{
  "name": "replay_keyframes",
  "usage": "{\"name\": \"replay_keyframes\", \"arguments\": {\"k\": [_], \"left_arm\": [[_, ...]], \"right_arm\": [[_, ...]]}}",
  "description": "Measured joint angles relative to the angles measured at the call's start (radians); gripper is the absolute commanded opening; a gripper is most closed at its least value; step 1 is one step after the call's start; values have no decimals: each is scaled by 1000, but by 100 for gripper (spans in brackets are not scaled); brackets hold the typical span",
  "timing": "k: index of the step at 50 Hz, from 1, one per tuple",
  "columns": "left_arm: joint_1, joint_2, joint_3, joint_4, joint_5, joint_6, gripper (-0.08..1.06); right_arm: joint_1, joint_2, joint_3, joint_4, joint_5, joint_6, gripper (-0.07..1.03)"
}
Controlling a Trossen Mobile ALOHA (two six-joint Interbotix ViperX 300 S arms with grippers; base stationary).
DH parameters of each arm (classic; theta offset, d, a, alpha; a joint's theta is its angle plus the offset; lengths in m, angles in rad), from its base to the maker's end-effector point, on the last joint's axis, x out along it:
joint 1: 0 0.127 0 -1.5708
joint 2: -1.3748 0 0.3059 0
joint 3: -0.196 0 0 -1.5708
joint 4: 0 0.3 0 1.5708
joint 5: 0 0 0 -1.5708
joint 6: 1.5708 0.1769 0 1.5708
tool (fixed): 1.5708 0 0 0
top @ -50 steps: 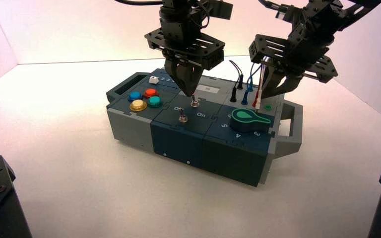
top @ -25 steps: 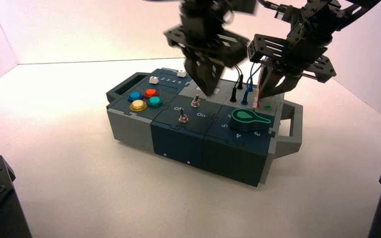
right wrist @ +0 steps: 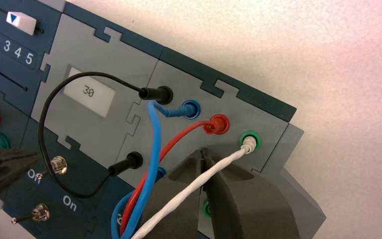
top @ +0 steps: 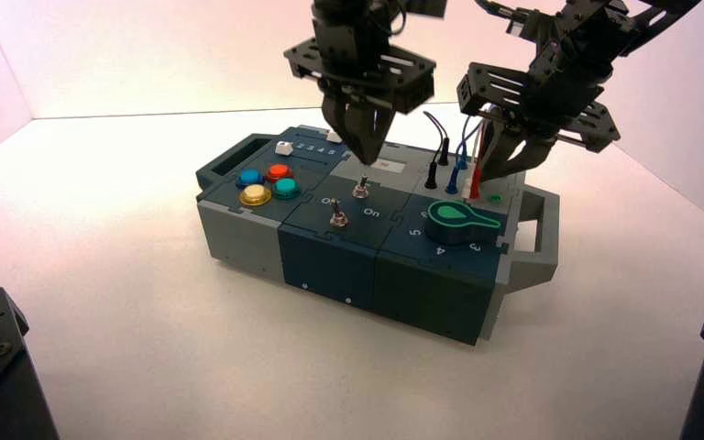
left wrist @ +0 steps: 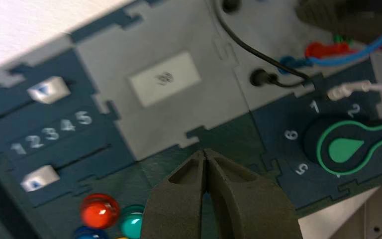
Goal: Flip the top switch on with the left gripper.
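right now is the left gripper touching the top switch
Apart: the right wrist view shows dark panel between the left gripper and the top switch.

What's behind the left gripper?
In the high view, behind the left gripper are the grey tile and part of the display. Whatever else its fingers cover there can't be seen.

The left gripper [left wrist: 205, 151] has matte black fingers that taper to a point.
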Motion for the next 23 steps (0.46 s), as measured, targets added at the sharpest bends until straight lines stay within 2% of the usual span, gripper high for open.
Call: {"name": "replay_keyframes", "arguments": {"k": [23], "left_arm": [[-6,-3,31,-2,-52,0,-3]], "right_arm": [[2,17,-18,0,14,-5,-2]]}}
